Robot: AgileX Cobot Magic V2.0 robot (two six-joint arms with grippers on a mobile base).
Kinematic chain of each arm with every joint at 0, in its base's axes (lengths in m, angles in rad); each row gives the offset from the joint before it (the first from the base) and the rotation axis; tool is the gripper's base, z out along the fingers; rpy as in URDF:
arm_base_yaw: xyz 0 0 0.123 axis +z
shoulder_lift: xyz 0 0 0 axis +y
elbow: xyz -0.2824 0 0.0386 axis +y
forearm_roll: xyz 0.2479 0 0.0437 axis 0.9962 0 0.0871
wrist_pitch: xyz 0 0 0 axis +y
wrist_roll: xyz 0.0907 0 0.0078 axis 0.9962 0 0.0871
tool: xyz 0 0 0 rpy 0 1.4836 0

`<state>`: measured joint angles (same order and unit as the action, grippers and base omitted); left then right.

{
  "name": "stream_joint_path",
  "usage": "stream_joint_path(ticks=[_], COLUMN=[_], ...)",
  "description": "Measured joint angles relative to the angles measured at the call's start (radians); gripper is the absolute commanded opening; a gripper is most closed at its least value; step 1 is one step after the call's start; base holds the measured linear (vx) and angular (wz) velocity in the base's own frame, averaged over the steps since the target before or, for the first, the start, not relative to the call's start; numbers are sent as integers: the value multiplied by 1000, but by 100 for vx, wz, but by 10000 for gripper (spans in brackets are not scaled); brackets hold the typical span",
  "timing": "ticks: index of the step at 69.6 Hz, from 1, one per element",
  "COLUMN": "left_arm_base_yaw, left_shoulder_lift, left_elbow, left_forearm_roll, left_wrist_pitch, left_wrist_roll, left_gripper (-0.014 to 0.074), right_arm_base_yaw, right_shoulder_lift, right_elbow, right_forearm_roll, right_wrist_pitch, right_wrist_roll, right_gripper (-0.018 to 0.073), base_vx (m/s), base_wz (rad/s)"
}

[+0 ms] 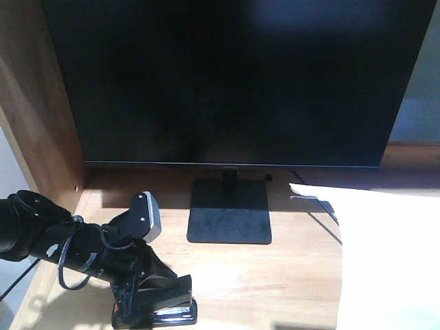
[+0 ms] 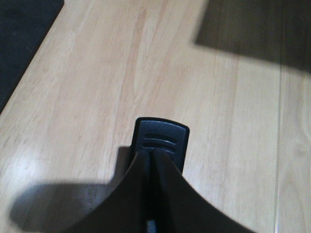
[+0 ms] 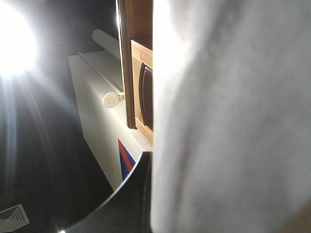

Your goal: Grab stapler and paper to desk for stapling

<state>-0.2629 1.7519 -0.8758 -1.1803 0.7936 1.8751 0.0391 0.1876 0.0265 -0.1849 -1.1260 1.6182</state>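
Found the left gripper (image 1: 146, 301) pinched narrow on the stapler (image 1: 168, 308), low at the near left of the desk (image 1: 275, 282), in front of and to the left of the monitor stand (image 1: 229, 210). Confirmed from the left wrist view: both fingers drawn together over the stapler's body, one rounded end showing beyond the fingertips, bare wood all round. Cannot tell whether resting on the wood or held just above it; close shadow alongside suggests very near. Judged the grip across the body as chosen for carrying and setting down level. Located the paper (image 1: 388, 254) held up above the right side of the desk, far corner just right of the monitor stand and below the monitor (image 1: 234, 75), well apart from the stapler. Noted in the right wrist view only one finger of the right gripper (image 3: 147, 170), flush against the sheet's edge at mid-frame, the other hidden behind white; judged closed on the paper, gripping one edge to lay it flat. Rated only the stapler at the desk or nearly so; bringing sheet and stapler together not yet done.
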Motion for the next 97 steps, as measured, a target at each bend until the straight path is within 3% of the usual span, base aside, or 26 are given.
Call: stream_joint_path(ticks=[57, 77, 97], left_arm_base_yaw=[0, 0, 0], left_shoulder_lift=[0, 0, 0], left_elbow=[0, 0, 0], left_forearm_roll=[0, 0, 0], left_wrist_pitch=[0, 0, 0], left_wrist_roll=[0, 0, 0], left_gripper=[-6, -6, -6], right_arm_base_yaw=[0, 0, 0], right_shoulder_lift=[0, 4, 196], right_elbow=[0, -12, -89], right_forearm_roll=[29, 74, 34], right_wrist_pitch=[14, 97, 94], right_wrist_roll=[5, 7, 11], right_gripper=[-2, -2, -2], base_vx=[0, 0, 0], base_wz=[0, 0, 0])
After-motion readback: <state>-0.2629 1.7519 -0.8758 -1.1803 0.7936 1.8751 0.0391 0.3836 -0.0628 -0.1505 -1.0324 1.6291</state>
